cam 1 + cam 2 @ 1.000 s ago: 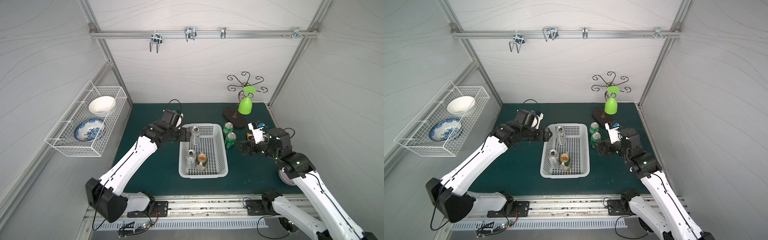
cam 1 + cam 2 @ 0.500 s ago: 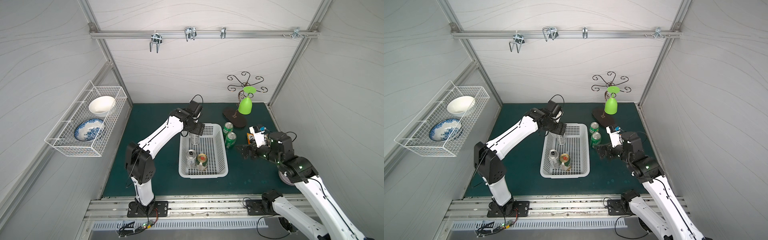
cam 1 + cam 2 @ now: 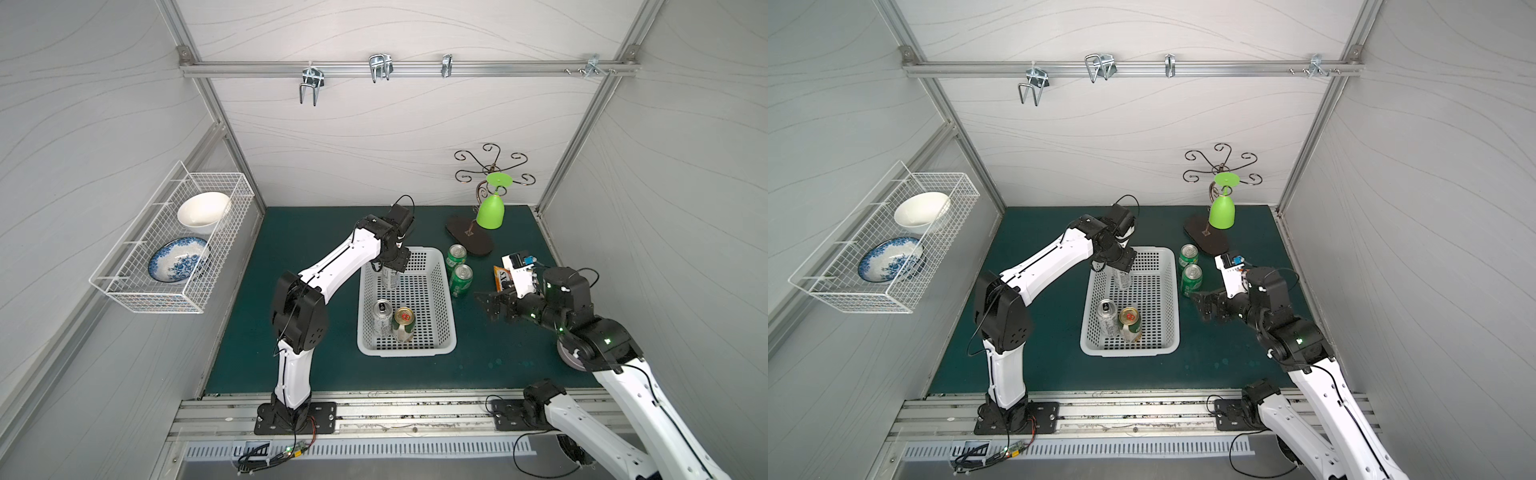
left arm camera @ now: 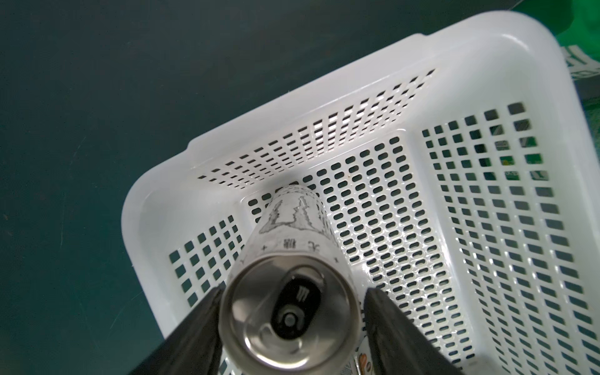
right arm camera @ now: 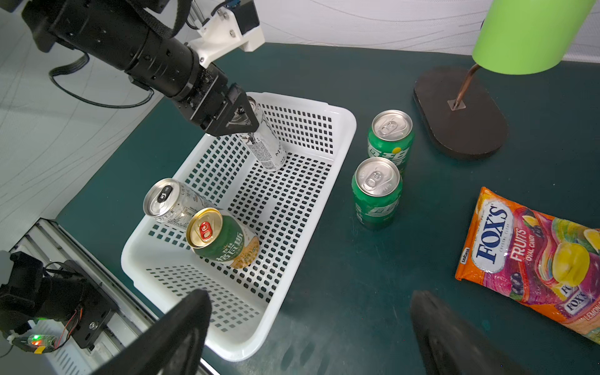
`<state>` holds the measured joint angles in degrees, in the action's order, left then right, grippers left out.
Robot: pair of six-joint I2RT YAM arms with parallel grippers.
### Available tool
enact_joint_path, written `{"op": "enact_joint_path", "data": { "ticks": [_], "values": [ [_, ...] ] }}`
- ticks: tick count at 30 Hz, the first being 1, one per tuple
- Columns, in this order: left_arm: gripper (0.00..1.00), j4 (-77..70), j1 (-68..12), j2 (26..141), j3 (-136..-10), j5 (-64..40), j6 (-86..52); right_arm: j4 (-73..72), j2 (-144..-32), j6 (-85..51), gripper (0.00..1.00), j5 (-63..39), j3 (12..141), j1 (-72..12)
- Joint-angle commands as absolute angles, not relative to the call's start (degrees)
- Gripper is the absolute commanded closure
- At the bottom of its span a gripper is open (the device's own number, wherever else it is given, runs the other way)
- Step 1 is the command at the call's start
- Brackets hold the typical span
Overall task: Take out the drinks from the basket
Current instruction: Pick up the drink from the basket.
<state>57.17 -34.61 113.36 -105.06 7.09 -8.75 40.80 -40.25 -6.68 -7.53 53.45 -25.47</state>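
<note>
Glossy white plastic basket [image 4: 487, 42]; silver can [image 4: 289, 311], bright metal top; shiny crinkled film snack packet [image 5: 519, 253]; matt green surface [image 5: 357, 292]

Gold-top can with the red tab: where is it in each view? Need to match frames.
In a top view: gold-top can, basket's near end.
In a top view: same spot.
Left wrist: not in it.
Right wrist: in the basket beside a silver can.
Shared landmark: the basket's rim.

both top views look steeply down on the whole scene; both wrist views share the basket [image 4: 324, 94], left one nearer.
</note>
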Motion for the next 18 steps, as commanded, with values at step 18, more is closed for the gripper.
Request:
{"op": "enact_joint_path", "data": {
  "ticks": [18],
  "values": [
    [0.53,58.01,-36.47,114.93,-108.02,11.07,-7.65,41.92,-39.42,-6.76,0.01,-7.03,53.79,-25.40]
  ]
}}
